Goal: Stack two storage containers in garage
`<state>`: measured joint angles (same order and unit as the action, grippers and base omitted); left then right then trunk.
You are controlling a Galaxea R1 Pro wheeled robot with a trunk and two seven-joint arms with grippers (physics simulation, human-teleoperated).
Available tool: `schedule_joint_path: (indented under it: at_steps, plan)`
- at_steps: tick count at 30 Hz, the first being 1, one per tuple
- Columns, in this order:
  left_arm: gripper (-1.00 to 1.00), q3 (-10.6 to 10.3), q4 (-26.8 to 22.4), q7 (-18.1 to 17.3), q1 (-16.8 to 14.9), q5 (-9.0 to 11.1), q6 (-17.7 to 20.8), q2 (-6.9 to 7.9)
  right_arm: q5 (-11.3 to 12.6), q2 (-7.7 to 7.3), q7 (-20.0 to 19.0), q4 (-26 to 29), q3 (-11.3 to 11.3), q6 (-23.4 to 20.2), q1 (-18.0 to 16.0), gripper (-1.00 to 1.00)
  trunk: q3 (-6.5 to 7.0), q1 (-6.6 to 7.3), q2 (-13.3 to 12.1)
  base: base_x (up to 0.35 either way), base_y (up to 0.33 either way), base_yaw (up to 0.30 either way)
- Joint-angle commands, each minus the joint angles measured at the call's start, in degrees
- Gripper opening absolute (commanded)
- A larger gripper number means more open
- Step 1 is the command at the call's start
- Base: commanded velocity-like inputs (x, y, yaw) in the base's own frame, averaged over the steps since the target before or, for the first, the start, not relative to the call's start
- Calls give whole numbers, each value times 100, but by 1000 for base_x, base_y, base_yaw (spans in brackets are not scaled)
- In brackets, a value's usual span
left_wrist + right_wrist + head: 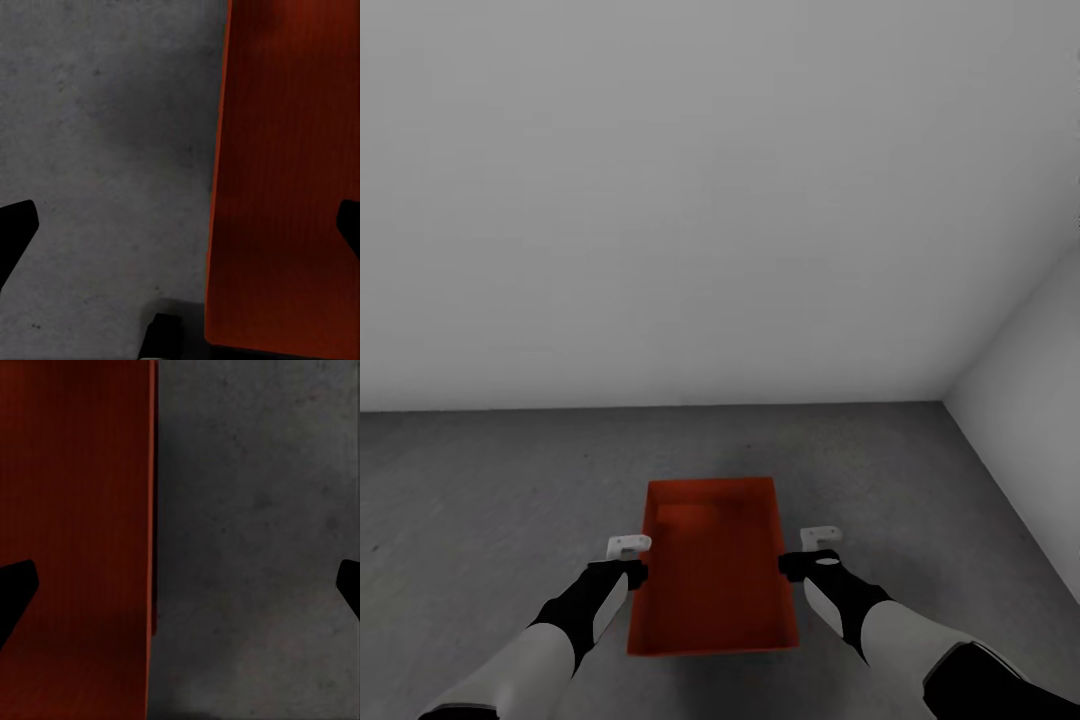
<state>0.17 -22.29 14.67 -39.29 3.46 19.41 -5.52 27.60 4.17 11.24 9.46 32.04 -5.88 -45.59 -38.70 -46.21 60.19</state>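
Container (712,570) on concrete floor (480,500); both jaws wide open astride its side walls, gripping nothing

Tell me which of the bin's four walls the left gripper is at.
The left long wall of the bin: the left gripper straddles it open, one finger over floor; the right gripper straddles the opposite one.

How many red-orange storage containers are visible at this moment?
1. The storage container sits on the grey floor between the left pincer and right pincer, both open astride its long walls. Whether a second nests inside is unclear.
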Motion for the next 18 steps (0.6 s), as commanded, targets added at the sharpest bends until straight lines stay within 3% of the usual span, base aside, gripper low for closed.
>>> schedule_joint_path:
  at_steps: [1, 18]
  plan:
    - [100, 1, -12, 27, 0, 36, 28, -2, 33, -3, 36, 12, 48, -36, -2, 100, 5, 0, 3, 0, 0, -61]
    - [100, 2, -16, 27, 0, 35, 28, -2, 30, -4, 36, 12, 48, -36, -2, 100, 155, 0, 3, 0, 0, -66]
